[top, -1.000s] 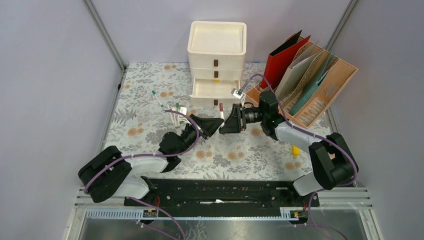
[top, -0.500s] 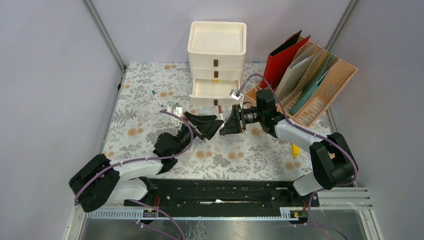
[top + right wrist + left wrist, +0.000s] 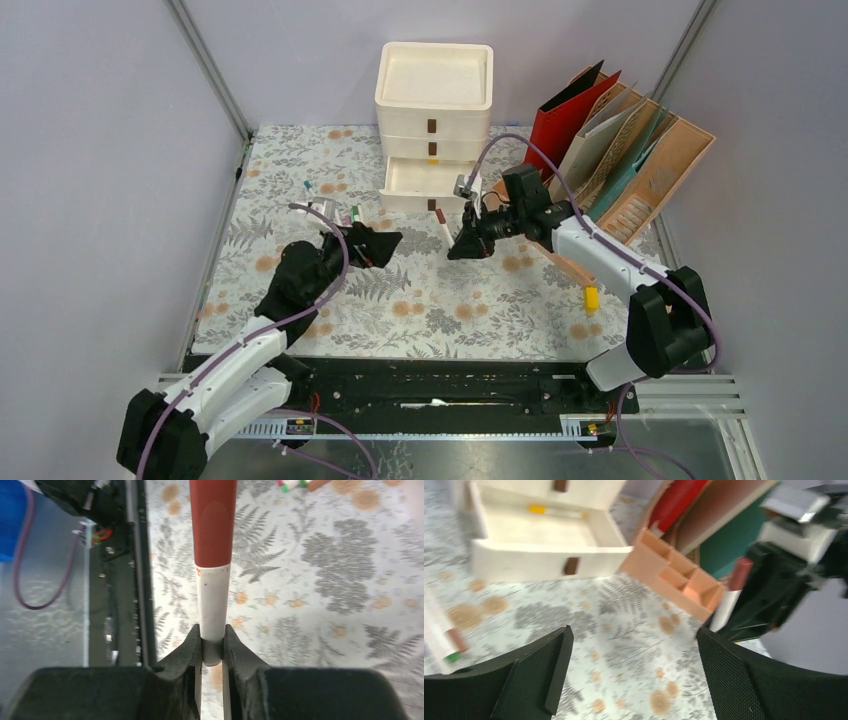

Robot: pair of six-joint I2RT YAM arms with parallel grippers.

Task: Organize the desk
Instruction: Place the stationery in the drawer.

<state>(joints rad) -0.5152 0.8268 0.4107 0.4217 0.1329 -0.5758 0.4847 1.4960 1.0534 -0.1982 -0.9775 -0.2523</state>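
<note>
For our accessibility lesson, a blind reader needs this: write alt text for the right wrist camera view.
The right gripper pinches the white barrel of a dark-red-capped marker pen between its two black fingers, its capped end pointing toward the camera. Below lies the desk, covered in pale cloth printed with grey ferns and orange flowers.

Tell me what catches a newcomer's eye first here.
The right gripper pinches a red-capped white marker above the desk, just in front of the open bottom drawer. The left gripper hangs open and empty beside it. A red folder stands in the rack at back right.
</note>
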